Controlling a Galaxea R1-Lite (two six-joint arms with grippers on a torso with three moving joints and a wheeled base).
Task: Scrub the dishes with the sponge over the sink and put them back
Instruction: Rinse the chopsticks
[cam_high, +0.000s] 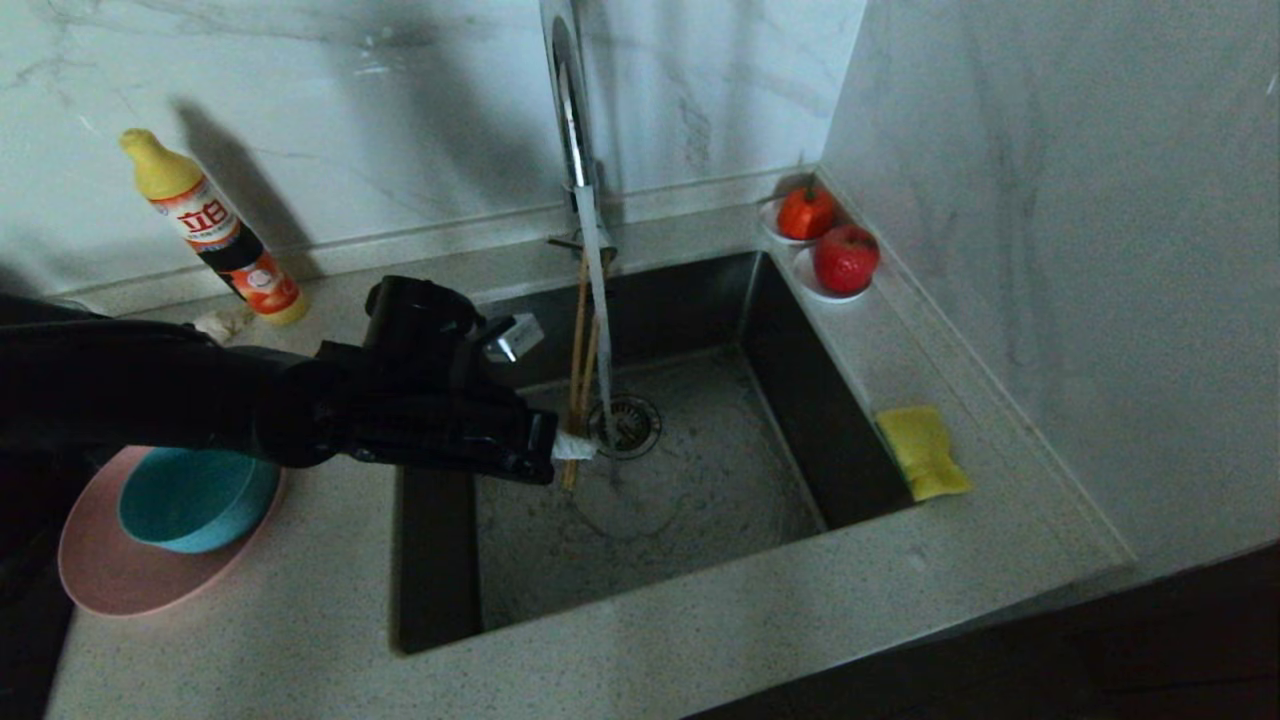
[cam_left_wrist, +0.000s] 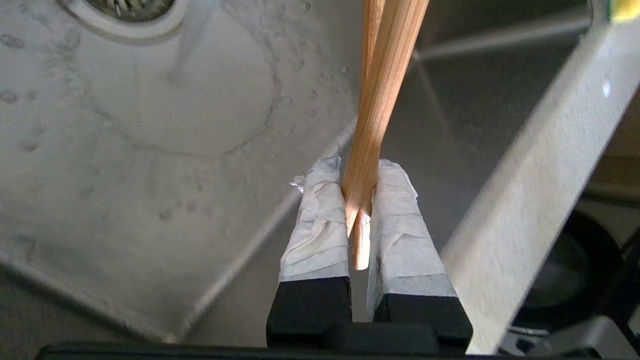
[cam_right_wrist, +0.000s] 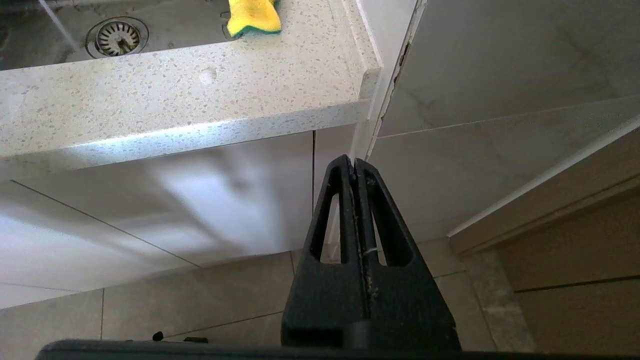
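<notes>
Left claw (cam_left_wrist: 359, 210) clamps chopsticks (cam_left_wrist: 380, 95) over sink (cam_high: 640, 520); right claw (cam_right_wrist: 355, 167) closed, empty, parked below counter (cam_right_wrist: 175, 95); next, judged: fetch sponge (cam_high: 922, 450) to scrub.

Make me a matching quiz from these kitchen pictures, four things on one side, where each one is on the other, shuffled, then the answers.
Things
1. wooden chopsticks
2. yellow rectangular sponge
3. teal-blue round bowl
4. yellow-capped detergent bottle

Places
A. on the wide pink plate
B. standing by the wall behind the counter
C. clamped in the left gripper over the steel sink
D. on the counter at the sink's right edge

Pairs: 1-C, 2-D, 3-A, 4-B
</notes>
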